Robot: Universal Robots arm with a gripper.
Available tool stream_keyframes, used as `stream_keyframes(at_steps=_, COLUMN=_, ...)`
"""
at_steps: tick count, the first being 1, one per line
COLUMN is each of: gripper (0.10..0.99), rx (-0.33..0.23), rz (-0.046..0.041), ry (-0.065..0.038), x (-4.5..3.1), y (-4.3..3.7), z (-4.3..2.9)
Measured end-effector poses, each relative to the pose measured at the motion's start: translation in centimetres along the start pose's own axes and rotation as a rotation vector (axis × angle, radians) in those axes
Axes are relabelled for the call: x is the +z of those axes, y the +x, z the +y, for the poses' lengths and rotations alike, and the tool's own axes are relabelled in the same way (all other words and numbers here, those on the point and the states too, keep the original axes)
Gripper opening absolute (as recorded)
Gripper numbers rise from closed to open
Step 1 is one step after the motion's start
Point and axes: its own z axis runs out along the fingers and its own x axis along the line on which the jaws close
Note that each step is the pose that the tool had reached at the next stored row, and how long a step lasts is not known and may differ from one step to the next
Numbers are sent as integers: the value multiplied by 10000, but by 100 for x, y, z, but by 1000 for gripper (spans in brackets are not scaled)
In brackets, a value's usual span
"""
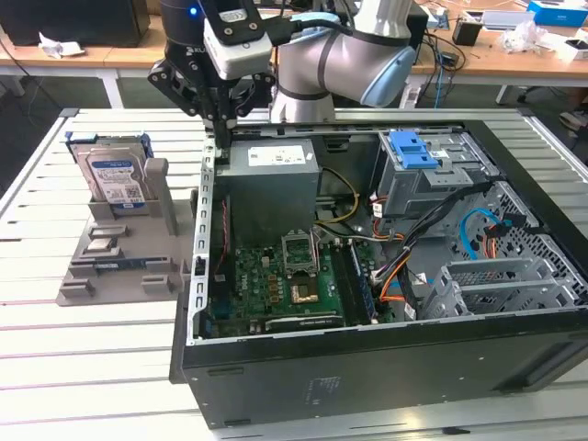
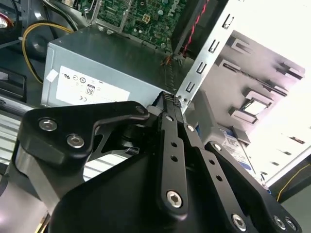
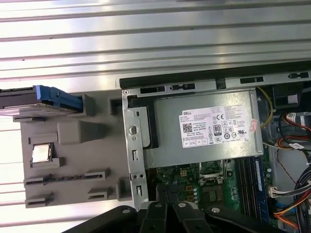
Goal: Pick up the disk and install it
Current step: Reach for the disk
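Note:
The disk [image 1: 115,179] stands upright in a slot at the back of a grey holder [image 1: 129,271], on the exterior view's left, outside the computer case. Its silver face carries a blue-and-white label and blue rails frame it. In the first wrist view the disk [image 3: 34,108] shows edge-on with its blue rail. My gripper [image 1: 223,138] hangs over the case's left wall beside the power supply, to the right of the disk and apart from it. In the second wrist view the gripper [image 2: 171,103] has its black fingers closed together with nothing between them.
The open computer case [image 1: 367,367] lies on a slatted white table [image 1: 83,367]. Inside are a grey power supply [image 1: 271,175], a green motherboard [image 1: 276,285], a drive cage with a blue latch [image 1: 413,152] and bundled cables [image 1: 404,276]. Cluttered desks stand behind.

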Motion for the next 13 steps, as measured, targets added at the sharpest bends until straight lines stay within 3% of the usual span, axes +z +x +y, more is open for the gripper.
stream_keyframes(at_steps=3, gripper=106, rx=0, rz=1, ry=1, x=-2, y=66, z=-5)
stream_keyframes(at_steps=5, gripper=106, rx=0, rz=1, ry=1, x=-5, y=169, z=-12)
stream_keyframes(at_steps=13, gripper=106, rx=0, rz=1, ry=0, x=-11, y=413, z=-31)
